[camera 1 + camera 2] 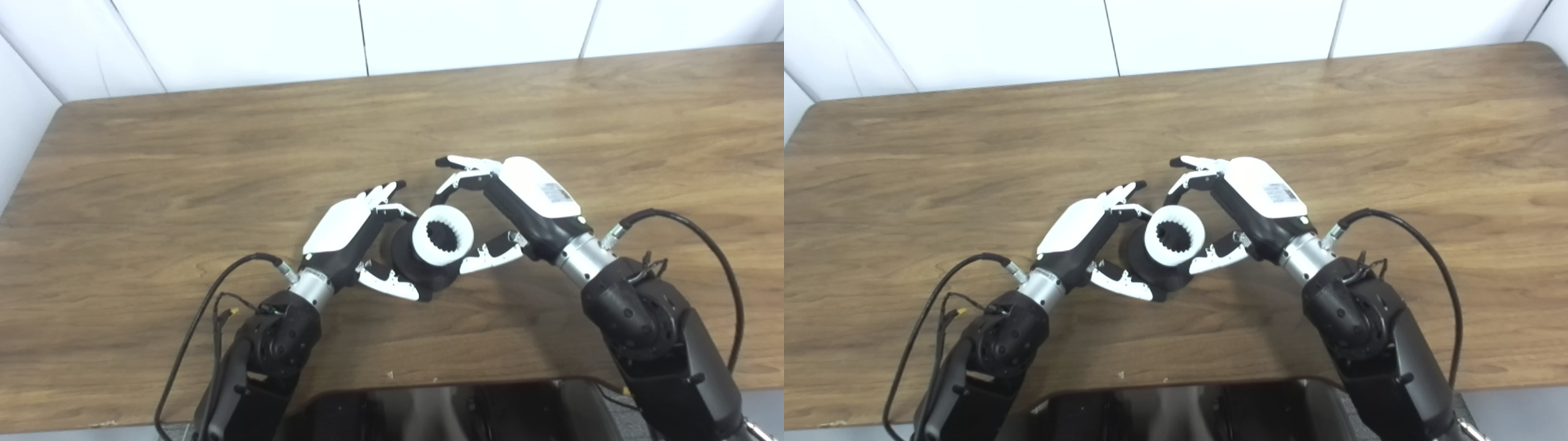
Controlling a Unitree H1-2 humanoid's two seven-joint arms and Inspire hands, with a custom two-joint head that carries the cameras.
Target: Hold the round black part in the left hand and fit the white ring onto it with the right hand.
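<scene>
The round black part [422,275] rests low over the table, and my left hand [346,236] is shut on it, thumb along its near side and fingers behind its far side. The white ring [442,235], toothed on its inner edge, sits on top of the black part, facing up toward the cameras. My right hand [520,202] reaches in from the right. Its thumb presses the ring's lower right edge and one bent finger meets the ring's upper left edge. The other fingers stretch out above the ring without touching it.
The brown wooden table [184,159] carries nothing else that I can see. White wall panels [245,37] stand behind its far edge. Black cables [704,226] loop out from both wrists, and the robot's dark body [441,410] shows at the near edge.
</scene>
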